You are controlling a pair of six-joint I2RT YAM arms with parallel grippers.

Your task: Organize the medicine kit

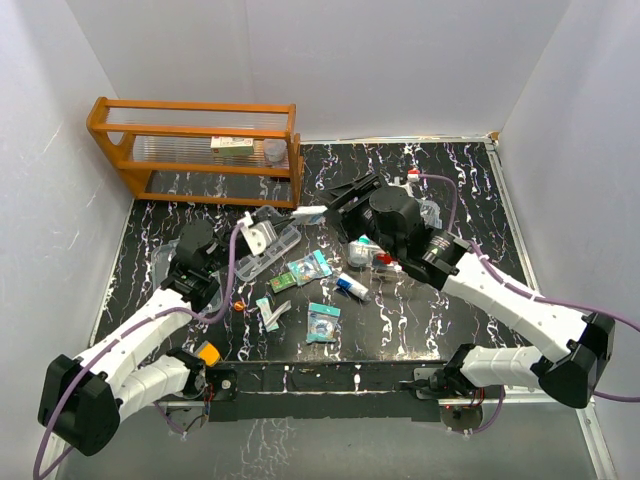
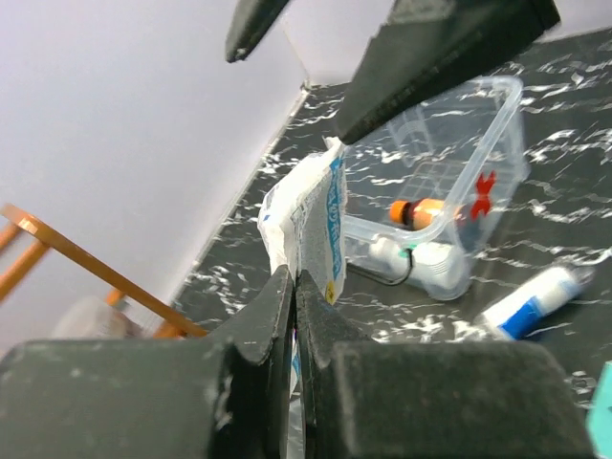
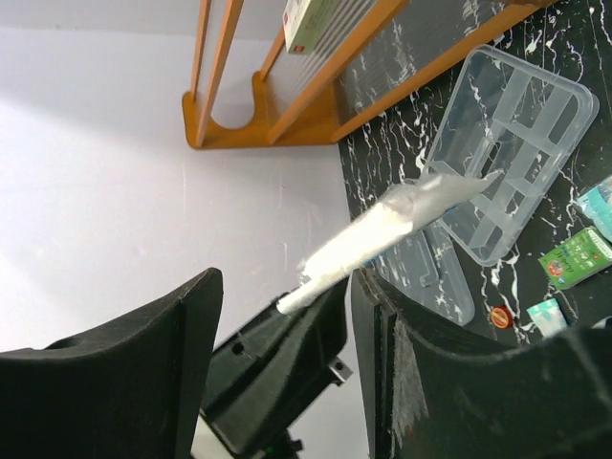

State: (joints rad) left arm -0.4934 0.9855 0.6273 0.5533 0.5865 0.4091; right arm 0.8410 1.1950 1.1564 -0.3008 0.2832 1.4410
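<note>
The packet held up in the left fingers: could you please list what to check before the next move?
1. Left fingers shut firmly on the packet: ok.
2. Right fingers open to receive it: ok.
3. Packet lined up between the right fingers: not yet in the right wrist view.
4. Packet far enough in for a good grip: cannot tell.
5. Box open at the top: ok.
6. Free space in the box: ok.

Bright, even light; fgd blurry
</note>
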